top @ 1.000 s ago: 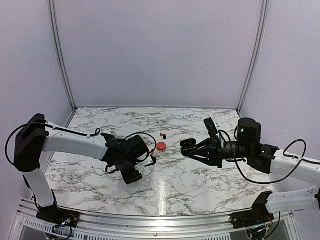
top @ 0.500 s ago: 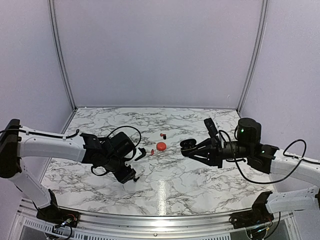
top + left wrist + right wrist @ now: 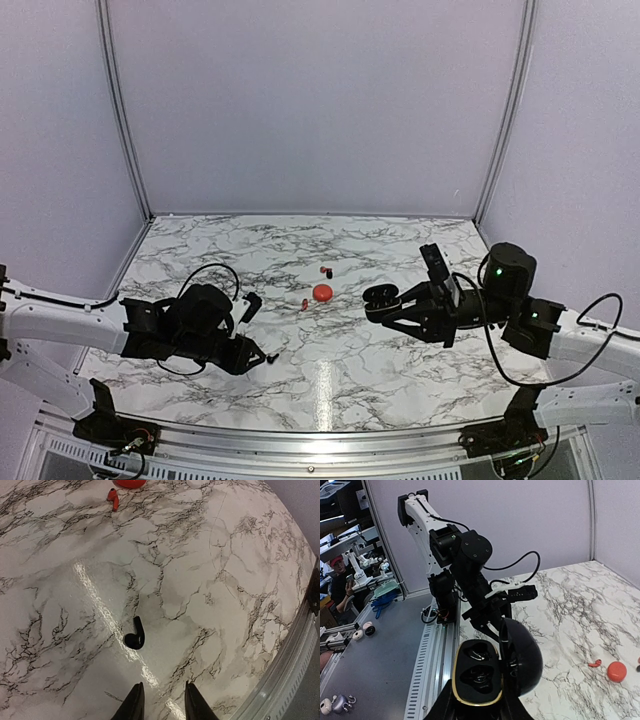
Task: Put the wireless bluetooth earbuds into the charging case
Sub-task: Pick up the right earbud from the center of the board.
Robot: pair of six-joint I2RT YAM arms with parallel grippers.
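Observation:
My right gripper (image 3: 479, 711) is shut on the open black charging case (image 3: 476, 674), holding it above the table with its lid (image 3: 522, 659) swung up. Both of its sockets look empty. In the top view this case (image 3: 378, 296) hangs right of centre. One black earbud (image 3: 134, 635) lies on the marble just ahead of my left gripper (image 3: 162, 702), whose jaws stand slightly apart with nothing between them. A red earbud (image 3: 305, 302) lies beside the round red case (image 3: 322, 292). Two more tiny buds (image 3: 326, 270) lie behind it.
The marble table's metal front rail (image 3: 295, 645) runs close to the right of my left gripper (image 3: 257, 350). The left arm (image 3: 190, 318) stretches low along the near left part of the table. Purple walls close off the back and both sides.
My left arm has drawn back to the left and towards the front edge, away from the red case, and its jaws have narrowed. The right arm has shifted slightly right with the case.

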